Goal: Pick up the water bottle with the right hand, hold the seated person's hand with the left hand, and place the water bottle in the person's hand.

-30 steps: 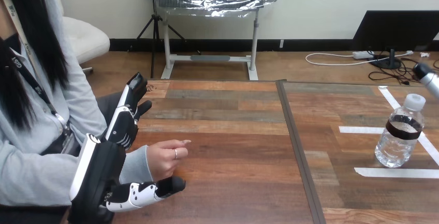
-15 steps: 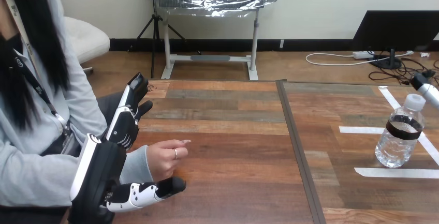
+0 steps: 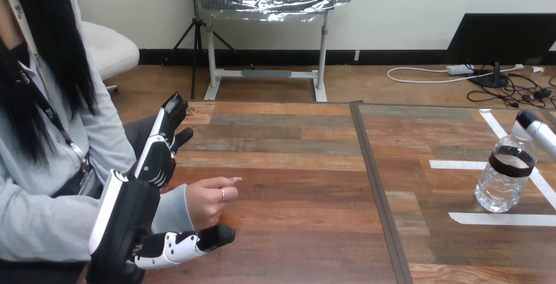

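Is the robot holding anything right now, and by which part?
Nothing clearly. The left hand brackets the person's wrist, fingers straight, not curled; the water bottle stands on the table.

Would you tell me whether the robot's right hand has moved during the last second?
Yes. The right hand has come down and leftward to the top of the water bottle, which stands unmoved by the white tape.

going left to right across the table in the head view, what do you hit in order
left hand → person's hand → dark seam in the table → water bottle
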Controlling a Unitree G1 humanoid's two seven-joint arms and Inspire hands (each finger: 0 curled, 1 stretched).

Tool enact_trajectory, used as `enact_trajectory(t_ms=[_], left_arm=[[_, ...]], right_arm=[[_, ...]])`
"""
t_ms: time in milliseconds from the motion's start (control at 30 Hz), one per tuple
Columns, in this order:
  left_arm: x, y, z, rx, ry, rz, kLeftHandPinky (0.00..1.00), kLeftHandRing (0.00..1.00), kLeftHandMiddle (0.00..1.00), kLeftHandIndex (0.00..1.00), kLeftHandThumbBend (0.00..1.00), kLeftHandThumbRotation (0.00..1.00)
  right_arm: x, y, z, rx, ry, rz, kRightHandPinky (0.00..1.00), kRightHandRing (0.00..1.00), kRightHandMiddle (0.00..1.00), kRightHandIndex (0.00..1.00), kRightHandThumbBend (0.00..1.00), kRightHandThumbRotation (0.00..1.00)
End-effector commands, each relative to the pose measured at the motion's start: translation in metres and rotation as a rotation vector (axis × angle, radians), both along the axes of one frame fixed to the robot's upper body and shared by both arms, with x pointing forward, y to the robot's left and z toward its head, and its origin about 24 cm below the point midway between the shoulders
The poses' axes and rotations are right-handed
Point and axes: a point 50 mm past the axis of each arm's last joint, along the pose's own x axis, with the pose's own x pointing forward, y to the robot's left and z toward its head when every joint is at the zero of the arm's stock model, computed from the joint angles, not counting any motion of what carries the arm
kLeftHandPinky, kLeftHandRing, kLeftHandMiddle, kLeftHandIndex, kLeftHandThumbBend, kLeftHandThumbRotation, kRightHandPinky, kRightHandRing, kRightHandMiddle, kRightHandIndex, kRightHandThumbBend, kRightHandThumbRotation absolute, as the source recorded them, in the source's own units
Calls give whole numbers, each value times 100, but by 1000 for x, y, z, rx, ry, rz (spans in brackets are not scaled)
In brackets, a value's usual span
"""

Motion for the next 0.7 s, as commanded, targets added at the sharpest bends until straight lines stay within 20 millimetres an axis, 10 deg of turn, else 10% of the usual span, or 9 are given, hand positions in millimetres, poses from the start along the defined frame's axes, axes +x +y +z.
enact_trajectory(t_ms=[0,667], left_arm=[[8,1,12,0,-68,-11,94,100,100,100,100,53],[7,3,13,-3,-65,-15,97,100,100,100,100,51]], right_arm=[[18,4,19,-13,-35,29,78,87,85,94,100,48],[15,10,-2,32,95,53,62,83,86,92,100,36]])
